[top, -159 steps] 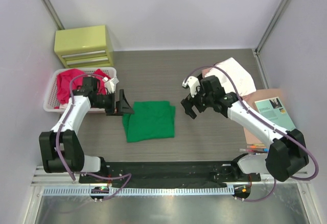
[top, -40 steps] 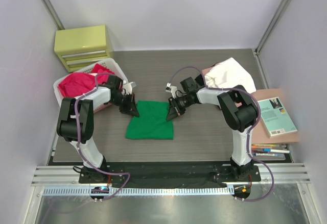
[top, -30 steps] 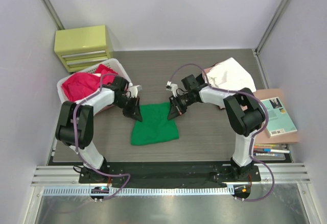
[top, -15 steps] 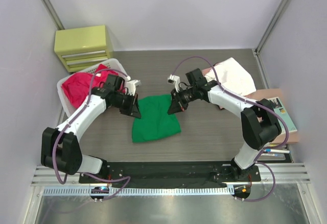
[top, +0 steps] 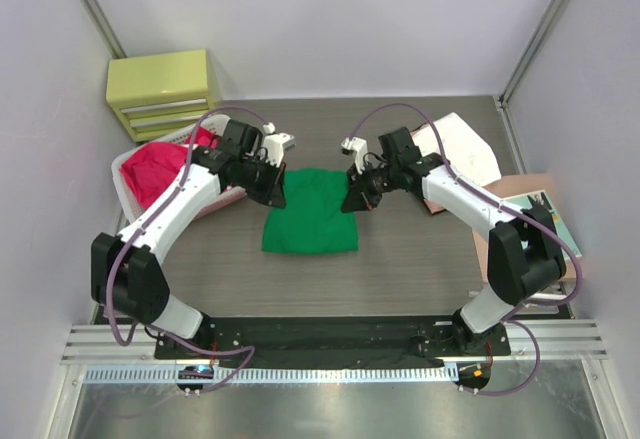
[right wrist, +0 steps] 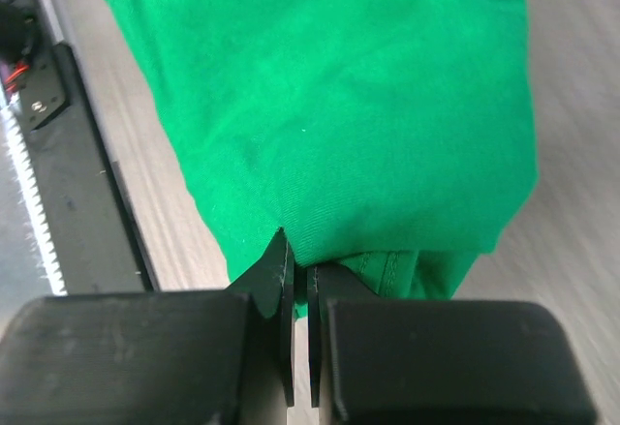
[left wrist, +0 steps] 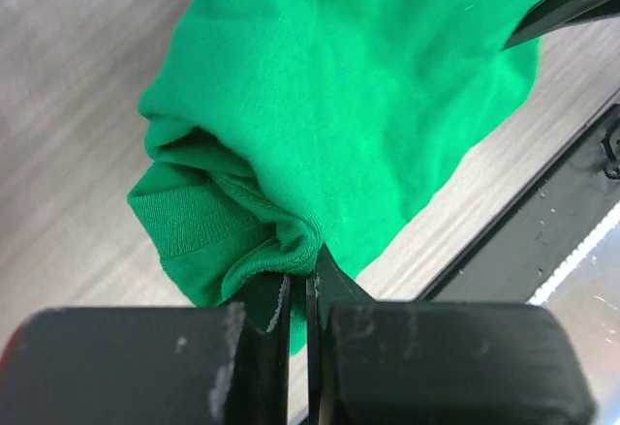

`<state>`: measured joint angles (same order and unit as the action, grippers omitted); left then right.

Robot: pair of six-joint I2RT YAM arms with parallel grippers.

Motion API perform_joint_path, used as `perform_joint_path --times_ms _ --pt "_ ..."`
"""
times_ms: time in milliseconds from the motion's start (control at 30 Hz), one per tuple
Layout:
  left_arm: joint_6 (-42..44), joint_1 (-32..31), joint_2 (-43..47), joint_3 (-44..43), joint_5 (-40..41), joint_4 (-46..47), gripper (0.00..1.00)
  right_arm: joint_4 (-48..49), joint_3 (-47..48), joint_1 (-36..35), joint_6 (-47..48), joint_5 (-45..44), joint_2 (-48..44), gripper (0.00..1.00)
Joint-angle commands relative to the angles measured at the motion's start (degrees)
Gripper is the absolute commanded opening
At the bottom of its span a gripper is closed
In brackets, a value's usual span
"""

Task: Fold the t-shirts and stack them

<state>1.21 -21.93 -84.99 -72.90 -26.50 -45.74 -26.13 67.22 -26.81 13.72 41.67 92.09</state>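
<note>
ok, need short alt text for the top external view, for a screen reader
Seen from above, the left pincer and right pincer are each shut on a side edge of a folded green t-shirt at mid-table. A white basket of red shirts sits at left; a white shirt lies at right.

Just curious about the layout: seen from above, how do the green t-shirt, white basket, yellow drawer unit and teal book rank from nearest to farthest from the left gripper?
From the left gripper:
1. Green t-shirt, pinched in it.
2. White basket, just to its left.
3. Yellow drawer unit, back left corner.
4. Teal book, far right edge.
</note>
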Motion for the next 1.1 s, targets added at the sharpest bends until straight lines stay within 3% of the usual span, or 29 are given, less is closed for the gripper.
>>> perform_joint_path --times_ms 0,400,600,867,1067 --pt "2.1 -2.1 -4.2 -4.8 1.9 0.1 0.00 -1.4 2.5 3.0 2.5 -2.7 -3.9 0.01" --pt "1.2 -7.2 -16.7 -18.2 0.8 0.9 0.00 -5.0 4.7 12.4 5.8 -1.8 -2.9 0.01" --pt "2.0 -8.3 -20.7 -25.7 2.6 -1.3 0.00 -5.8 6.1 15.6 7.3 -3.8 -3.4 0.01" --pt "3.7 -9.4 -26.6 -37.5 4.1 -4.6 0.00 -6.3 8.0 24.8 8.0 -3.3 -5.5 0.01" --pt "5.2 -10.6 -35.8 -47.0 4.1 -8.8 0.00 -6.7 7.5 29.4 8.8 -5.6 -6.8 0.01"
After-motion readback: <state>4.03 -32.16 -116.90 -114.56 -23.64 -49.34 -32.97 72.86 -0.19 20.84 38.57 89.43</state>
